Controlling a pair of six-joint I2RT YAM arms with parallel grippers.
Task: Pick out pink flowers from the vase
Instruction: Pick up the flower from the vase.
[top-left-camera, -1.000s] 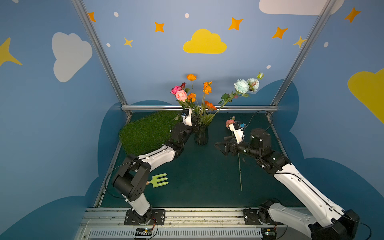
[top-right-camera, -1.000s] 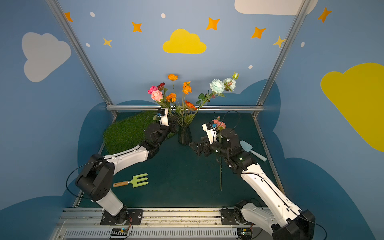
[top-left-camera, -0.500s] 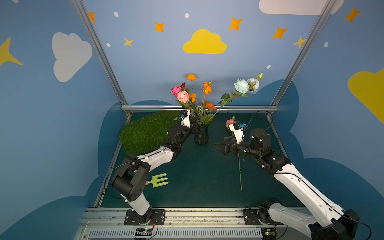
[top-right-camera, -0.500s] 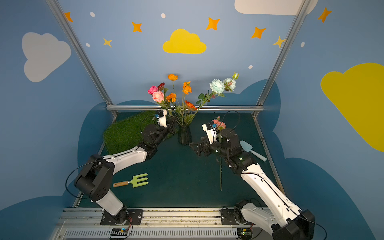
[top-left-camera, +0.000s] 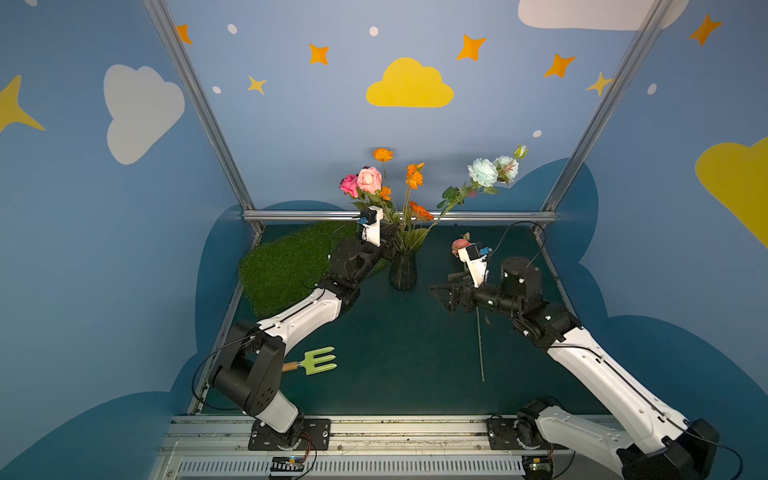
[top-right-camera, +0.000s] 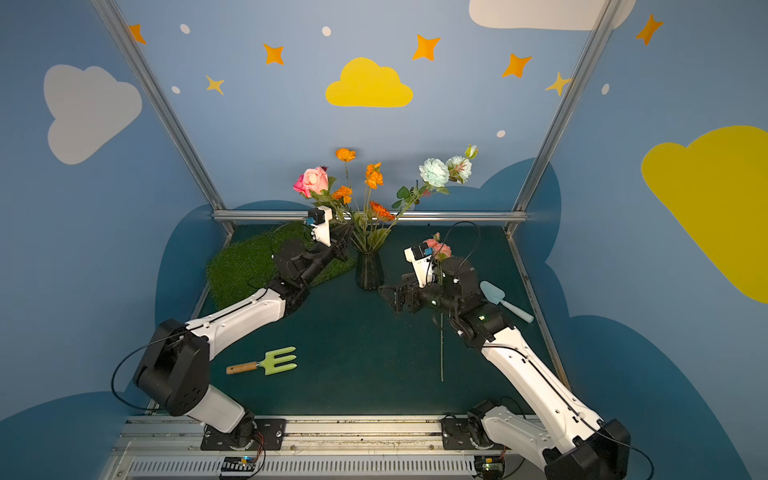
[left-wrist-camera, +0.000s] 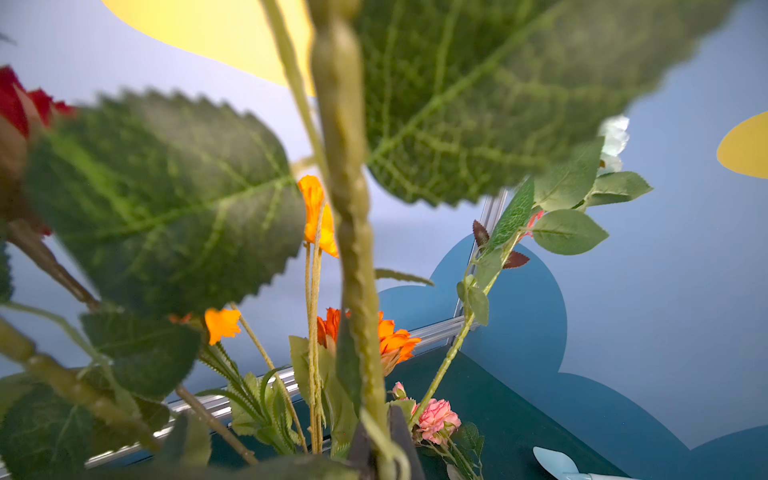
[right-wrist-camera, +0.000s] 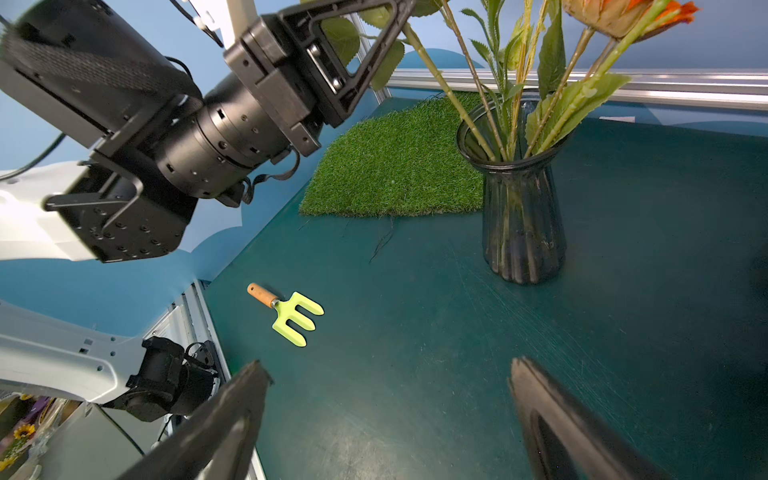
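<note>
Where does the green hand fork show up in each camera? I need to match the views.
Top view: fork lies on the mat near the left arm's base, partly behind it.
Top view: fork in full, handle and tines clear of the arm.
Left wrist: not in it.
Right wrist: fork on the mat between the open end effector's fingers and the grass patch.
Shared landmark: the vase, also at and.
</note>
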